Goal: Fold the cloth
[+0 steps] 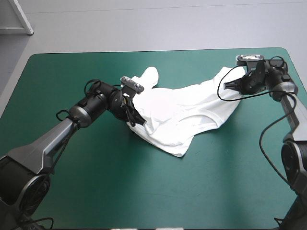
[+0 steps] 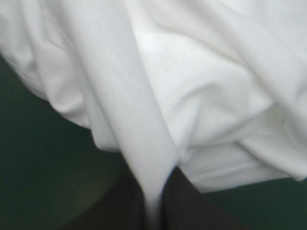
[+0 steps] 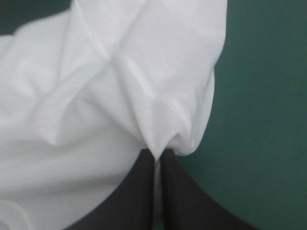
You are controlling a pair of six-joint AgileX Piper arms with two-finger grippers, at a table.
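Left gripper and right gripper both clamp thin pinches of the rumpled T-shirt, so a hard pull apart likely slips one edge free mid-spread.

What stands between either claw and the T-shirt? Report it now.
Nothing visible. The left claw and the right claw are each shut on the T-shirt, cloth pinched in both; bare teal-green cover surrounds it.
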